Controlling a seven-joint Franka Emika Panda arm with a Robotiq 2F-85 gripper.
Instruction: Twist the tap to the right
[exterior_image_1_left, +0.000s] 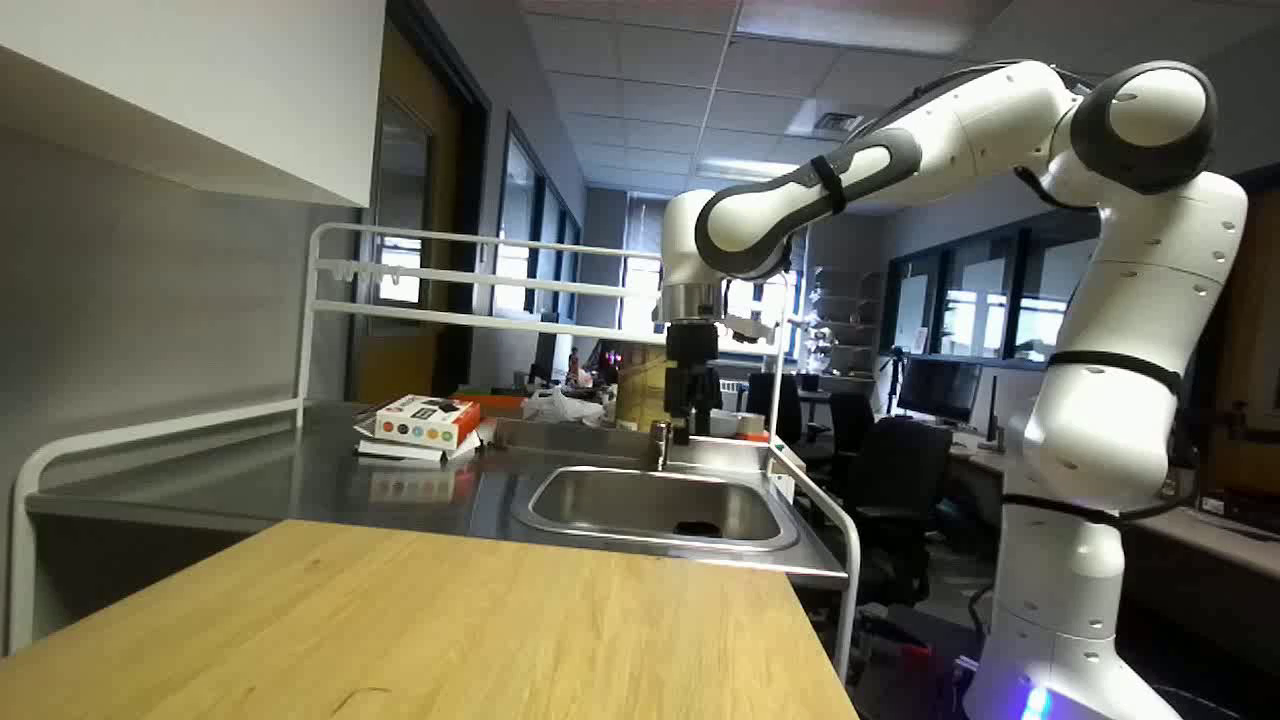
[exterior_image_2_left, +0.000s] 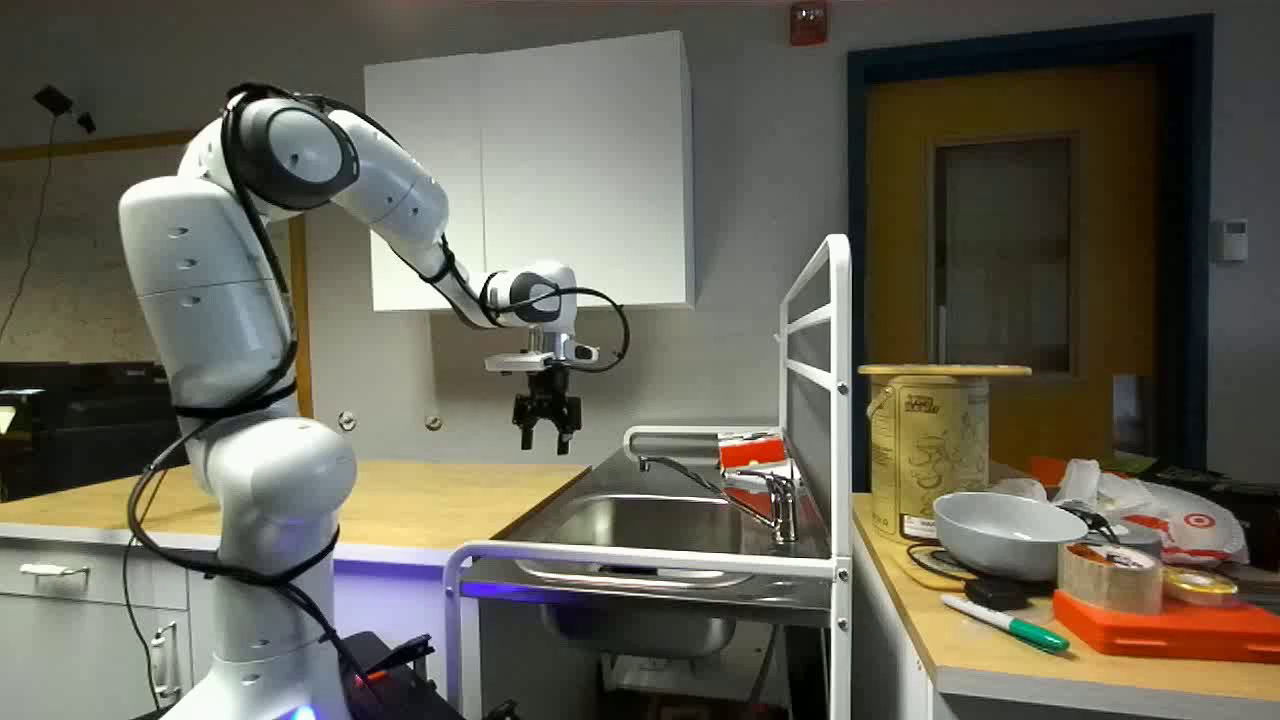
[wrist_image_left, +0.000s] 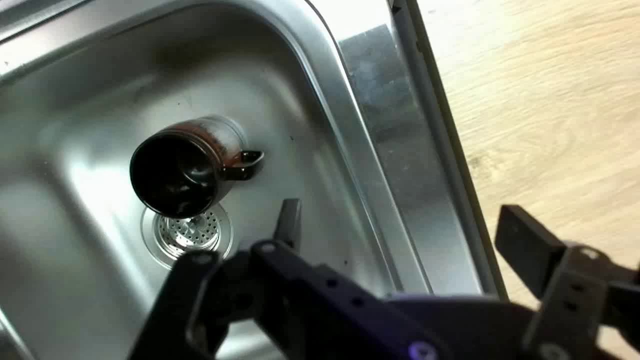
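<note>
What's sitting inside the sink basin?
A mug lies on its side in the basin, covering part of the drain strainer. The hand blocks another patch in the wrist view; what's beneath can't be seen.

All views share the sink (wrist_image_left: 295, 165), wrist view looking down, apparently steeply.

I'm standing in a lab, part office and part kitchen: robot arm (exterior_image_1_left: 1150, 290), black chairs (exterior_image_1_left: 895, 475), a monitor (exterior_image_1_left: 940, 388) and tiled ceiling (exterior_image_1_left: 650, 105), plus a steel sink (exterior_image_1_left: 600, 500), its tap (exterior_image_2_left: 785, 508) and a white wall cabinet (exterior_image_2_left: 588, 170)
</note>
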